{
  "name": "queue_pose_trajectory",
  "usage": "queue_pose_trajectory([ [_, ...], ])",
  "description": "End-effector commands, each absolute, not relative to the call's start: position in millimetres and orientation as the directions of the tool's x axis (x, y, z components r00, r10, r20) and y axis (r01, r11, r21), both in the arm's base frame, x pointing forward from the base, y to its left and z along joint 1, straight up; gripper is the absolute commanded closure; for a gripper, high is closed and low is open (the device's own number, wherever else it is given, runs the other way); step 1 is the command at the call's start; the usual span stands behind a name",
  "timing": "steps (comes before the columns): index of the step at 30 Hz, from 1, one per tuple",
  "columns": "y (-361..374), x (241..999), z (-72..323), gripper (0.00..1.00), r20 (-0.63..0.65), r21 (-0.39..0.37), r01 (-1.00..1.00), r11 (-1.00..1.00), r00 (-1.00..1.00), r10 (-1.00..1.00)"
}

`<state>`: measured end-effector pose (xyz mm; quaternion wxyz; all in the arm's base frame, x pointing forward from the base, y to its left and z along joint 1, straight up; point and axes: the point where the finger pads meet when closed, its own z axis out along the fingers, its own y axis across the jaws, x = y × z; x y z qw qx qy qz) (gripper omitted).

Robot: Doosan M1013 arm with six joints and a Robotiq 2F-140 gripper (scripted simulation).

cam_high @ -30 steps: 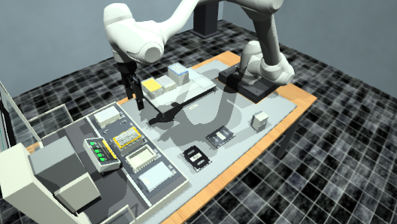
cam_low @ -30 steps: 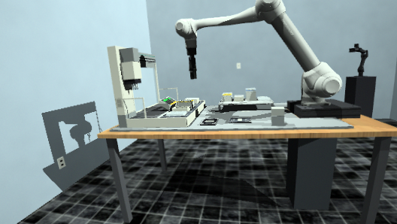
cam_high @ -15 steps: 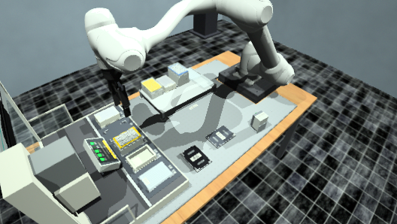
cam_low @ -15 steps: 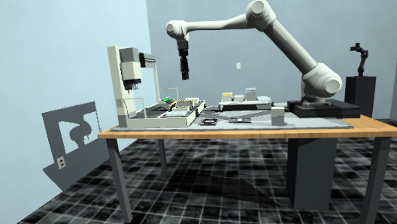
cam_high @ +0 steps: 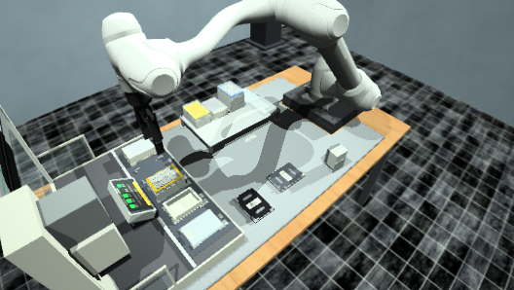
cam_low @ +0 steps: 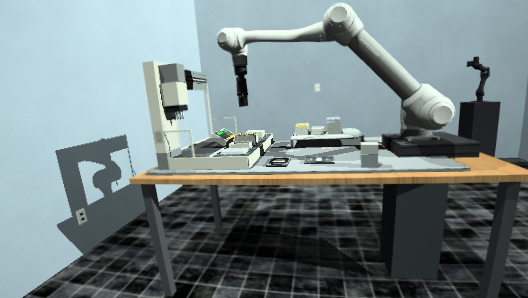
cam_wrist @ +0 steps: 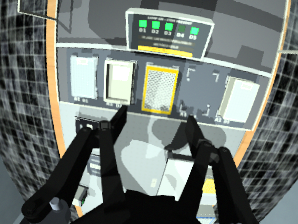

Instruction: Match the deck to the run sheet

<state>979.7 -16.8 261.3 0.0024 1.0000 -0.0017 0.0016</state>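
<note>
My gripper (cam_high: 158, 146) hangs high above the deck, fingers partly open with nothing between them; it also shows in the side view (cam_low: 243, 100) and the wrist view (cam_wrist: 149, 123). Below it, the wrist view shows the deck row from left to right. There is a lidded pale plate (cam_wrist: 83, 78), an open cream reservoir (cam_wrist: 120, 82) and a yellow-framed tip rack (cam_wrist: 161, 90). Then comes a bare position (cam_wrist: 196, 92) and a white block (cam_wrist: 238, 99). In the overhead view the block (cam_high: 137, 151) is farthest along the row. The tip rack (cam_high: 165, 177), reservoir (cam_high: 184, 203) and plate (cam_high: 201, 228) follow.
The shelf (cam_high: 229, 119) holds a yellow-topped box (cam_high: 197, 112), a grey item (cam_high: 214, 107) and a blue-topped rack (cam_high: 230, 94). Two black nests (cam_high: 285, 177) (cam_high: 254, 204) and a small white box (cam_high: 336, 157) stand on the mat. A green-lit panel (cam_high: 130, 199) sits beside the deck.
</note>
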Motion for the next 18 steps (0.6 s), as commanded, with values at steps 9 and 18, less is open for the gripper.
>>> queue_pose_trajectory([
  [9, -17, 980, 249, 0.34, 0.005, 0.004, -0.003, -1.0, 1.0, -0.003],
  [18, -17, 980, 237, 0.34, 0.006, 0.004, -0.003, -1.0, 1.0, -0.003],
])
